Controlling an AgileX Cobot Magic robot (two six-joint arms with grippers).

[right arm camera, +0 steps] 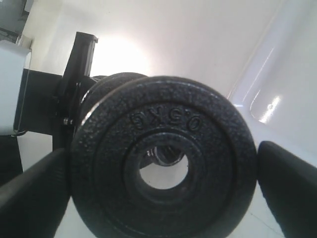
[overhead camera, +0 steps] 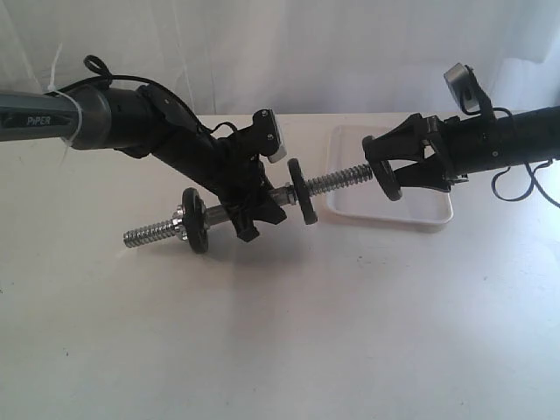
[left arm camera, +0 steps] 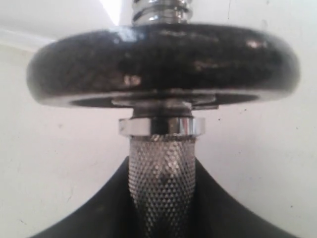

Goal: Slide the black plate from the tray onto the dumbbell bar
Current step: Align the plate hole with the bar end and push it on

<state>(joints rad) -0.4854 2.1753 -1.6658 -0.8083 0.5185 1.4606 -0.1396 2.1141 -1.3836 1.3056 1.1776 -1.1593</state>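
Right gripper (overhead camera: 385,169) holds black plate (right arm camera: 208,163) at dumbbell bar (overhead camera: 337,182) end, over tray (overhead camera: 437,214).

My exterior camera stands back, looking down on the table (overhead camera: 280,350) with the dumbbell bar (overhead camera: 337,181) mid-frame. The left wrist camera sits very close, facing along the bar's knurled grip. The right wrist camera faces the bar's end, close behind the black plate (right arm camera: 218,163).

The grey sleeve of the left black robot arm (overhead camera: 35,119) reads "PiPER". The round matte-black cast-iron weight plate (right arm camera: 208,163) bears raised "0.5KG".
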